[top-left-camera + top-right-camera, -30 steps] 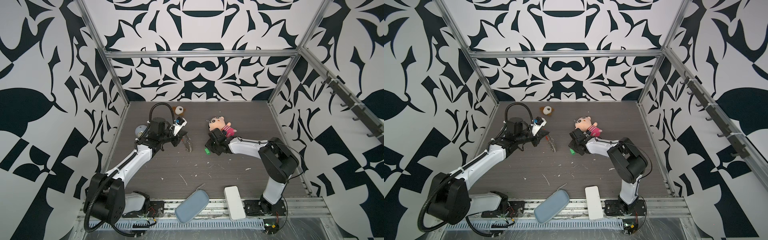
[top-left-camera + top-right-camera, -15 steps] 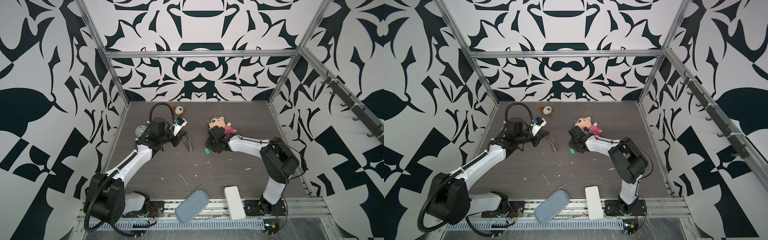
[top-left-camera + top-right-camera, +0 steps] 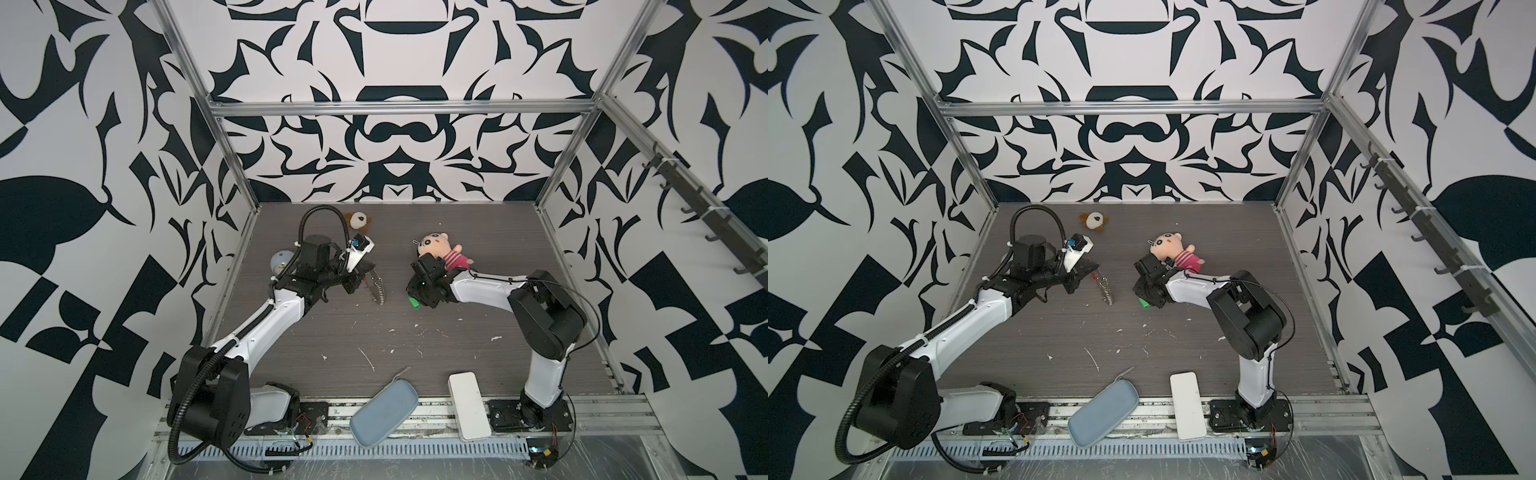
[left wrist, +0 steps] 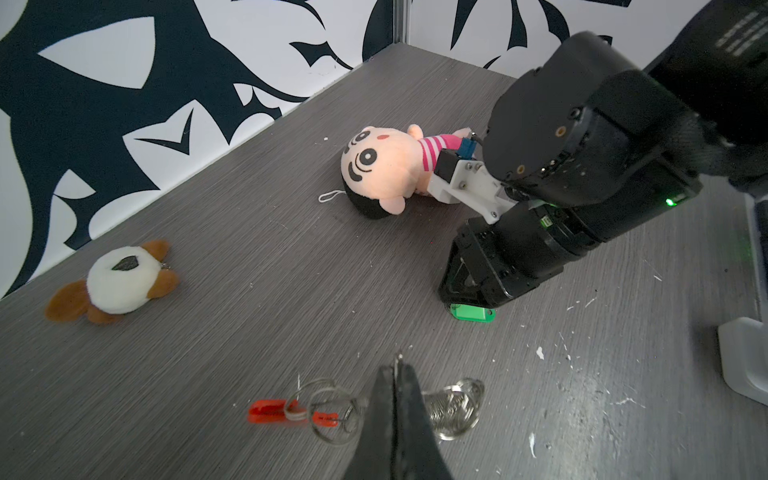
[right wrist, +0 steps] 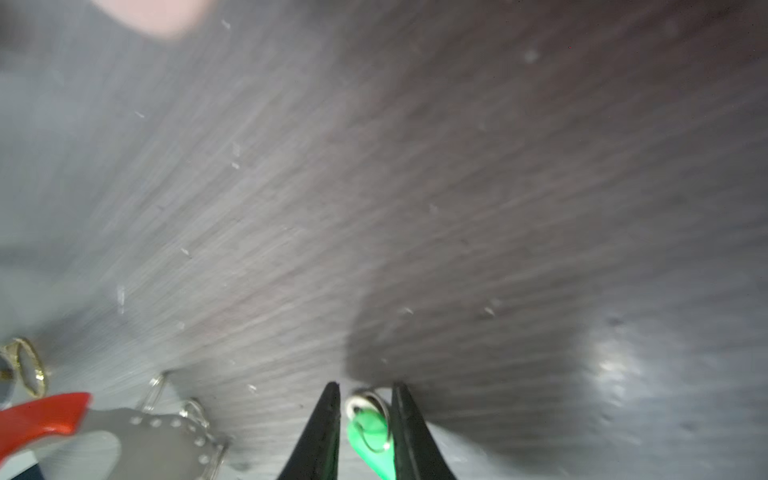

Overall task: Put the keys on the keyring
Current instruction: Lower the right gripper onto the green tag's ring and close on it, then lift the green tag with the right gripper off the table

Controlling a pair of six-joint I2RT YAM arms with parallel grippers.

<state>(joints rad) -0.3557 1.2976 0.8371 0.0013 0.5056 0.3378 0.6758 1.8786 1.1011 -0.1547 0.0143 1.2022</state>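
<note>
Straddling the keys (image 5: 370,436), a green tag lying flat on the table (image 3: 415,353), with the right gripper (image 5: 365,386), jaws slightly spread, a gap showing on one side. Pinching a wire ring of the keyring (image 4: 332,411) in the left gripper (image 4: 398,370), fingers pressed together, near the keys. Crowding the plush doll (image 3: 436,249) lying just behind the right gripper.

White-shelled left arm (image 3: 266,322) and right arm (image 3: 482,291), bulky black joints. Black corrugated cable (image 3: 324,207) at upper centre-left. Right gripper (image 5: 365,387): black tapered fingers (image 5: 322,432). Small green indicator light (image 4: 670,202) on black wrist housing.
</note>
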